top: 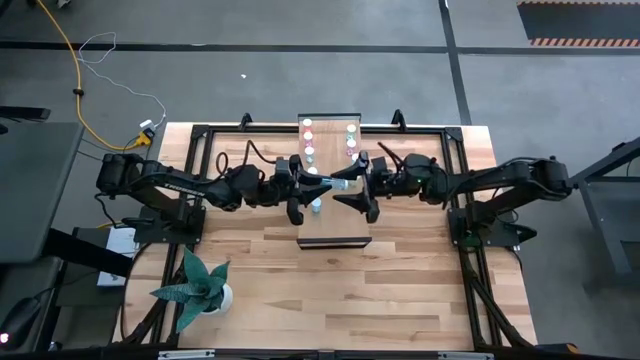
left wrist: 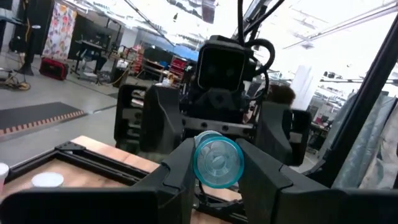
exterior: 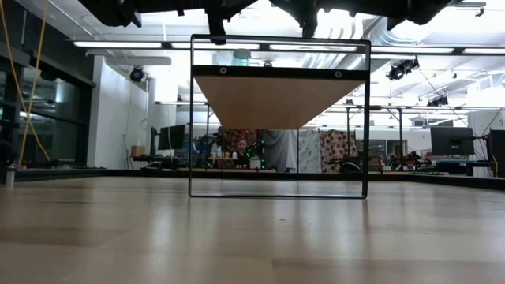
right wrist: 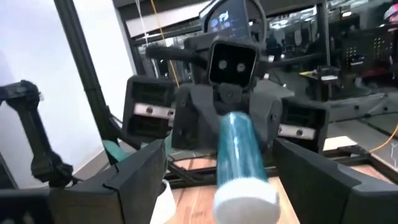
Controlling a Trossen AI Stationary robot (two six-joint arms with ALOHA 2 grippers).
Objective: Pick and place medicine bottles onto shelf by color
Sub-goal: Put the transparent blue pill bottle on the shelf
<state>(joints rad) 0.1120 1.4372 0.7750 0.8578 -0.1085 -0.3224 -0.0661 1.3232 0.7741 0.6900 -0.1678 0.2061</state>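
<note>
A blue medicine bottle [right wrist: 239, 155] with a white cap [right wrist: 245, 191] hangs level above the middle of the shelf [top: 335, 232], with my left gripper [top: 310, 187] shut on it. My right gripper [top: 352, 190] faces it from the table's right, open. Its two fingers [right wrist: 140, 177] stand on either side of the cap end and touch nothing. Several more bottles [top: 309, 140] stand in two rows on the shelf's far end, pink ones and green ones [top: 351, 135] in each row. The low view shows the shelf [exterior: 280, 99] from below. My left gripper pinches the blue bottle's base end [left wrist: 200, 158] between its two fingers. The fingers come level from the table's left and lie along the bottle. The bottle lies level, clear of the shelf, and its capped end [right wrist: 245, 191] sticks out toward my right gripper.
A potted plant [top: 197, 285] stands near the table's front left. Black frame rails [top: 200, 135] run along the table's edges. The near half of the shelf is bare wood [top: 335, 225] but for one small bottle. Bare tabletop [top: 400, 290] lies in front of the shelf.
</note>
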